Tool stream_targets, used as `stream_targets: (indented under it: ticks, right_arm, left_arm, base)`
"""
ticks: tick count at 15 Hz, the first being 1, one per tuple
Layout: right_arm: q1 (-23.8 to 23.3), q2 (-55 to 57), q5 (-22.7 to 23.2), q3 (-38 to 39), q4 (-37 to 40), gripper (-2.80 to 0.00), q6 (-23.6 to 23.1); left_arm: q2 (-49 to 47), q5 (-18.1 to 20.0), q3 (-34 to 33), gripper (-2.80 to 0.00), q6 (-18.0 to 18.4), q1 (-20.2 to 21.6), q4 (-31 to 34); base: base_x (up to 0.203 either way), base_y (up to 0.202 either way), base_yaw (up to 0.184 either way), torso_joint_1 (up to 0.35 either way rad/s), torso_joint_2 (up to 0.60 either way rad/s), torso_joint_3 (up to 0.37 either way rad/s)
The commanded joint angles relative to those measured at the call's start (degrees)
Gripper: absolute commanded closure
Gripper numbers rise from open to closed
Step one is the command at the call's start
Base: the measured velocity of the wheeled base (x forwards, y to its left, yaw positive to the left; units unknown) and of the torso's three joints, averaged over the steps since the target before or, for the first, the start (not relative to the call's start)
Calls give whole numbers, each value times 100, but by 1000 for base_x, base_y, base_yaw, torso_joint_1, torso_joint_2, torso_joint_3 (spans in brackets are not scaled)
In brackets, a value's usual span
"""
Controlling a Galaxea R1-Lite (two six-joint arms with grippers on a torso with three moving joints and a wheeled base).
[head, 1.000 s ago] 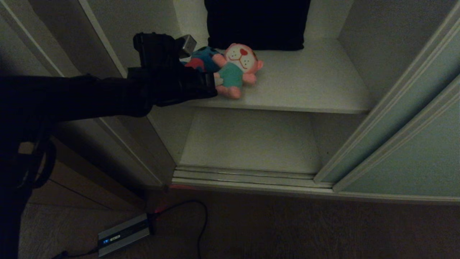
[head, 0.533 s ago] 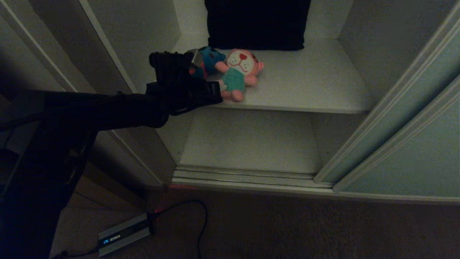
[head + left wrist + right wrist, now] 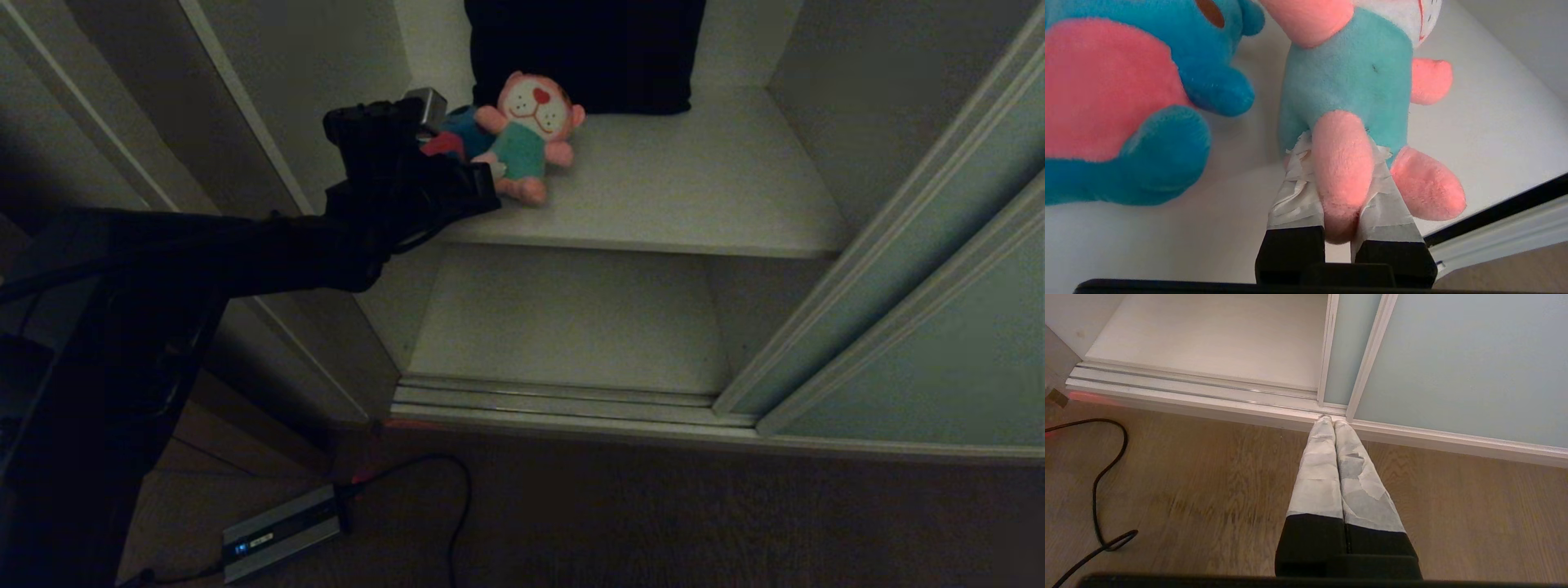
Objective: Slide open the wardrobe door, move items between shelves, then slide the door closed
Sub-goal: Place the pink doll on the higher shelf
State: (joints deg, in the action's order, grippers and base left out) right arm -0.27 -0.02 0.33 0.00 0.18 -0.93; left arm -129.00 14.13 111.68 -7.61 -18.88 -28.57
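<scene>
Left hand clamped on pink toy's leg at upper shelf; we judge transfer underway; next, let go of it there.

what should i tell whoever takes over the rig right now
Left tool: shut on a leg of the pink toy, at the left front of the upper shelf.
Right tool: shut and empty, hanging over the floor in front of the door track.
Blue toy: on the upper shelf just beside the pink one, not gripped.
Lower shelf: nothing on it in view.
Sliding door: pushed open to the right.
Done: door opened, pink toy gripped.
Left: set the pink toy down on the upper shelf, go to the blue one, then slide the door shut.
</scene>
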Motion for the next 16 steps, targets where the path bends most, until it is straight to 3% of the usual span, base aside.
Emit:
stream_targets:
  ticks: [1,2,10,13,16]
  right_arm:
    - [0,2,2,18,-1,0,-4]
    - [0,-6,2,18,-7,0,-4]
    - [0,-6,2,18,-1,0,-4]
    - [0,0,2,18,-2,0,-4]
    - [0,-1,2,18,-1,0,-4]
  left_arm:
    - [14,-6,-14,0,-13,-10,1]
    - [-20,-3,-6,-280,-13,-10,33]
    - [79,-55,12,-280,-28,7,15]
    - [729,-311,5,-280,-51,23,-511]
    - [1783,-394,-165,-280,-32,25,-75]
  base:
    - [0,0,0,0,0,0]
    - [0,0,0,0,0,0]
    - [0,0,0,0,0,0]
    - [0,0,0,0,0,0]
    - [0,0,0,0,0,0]
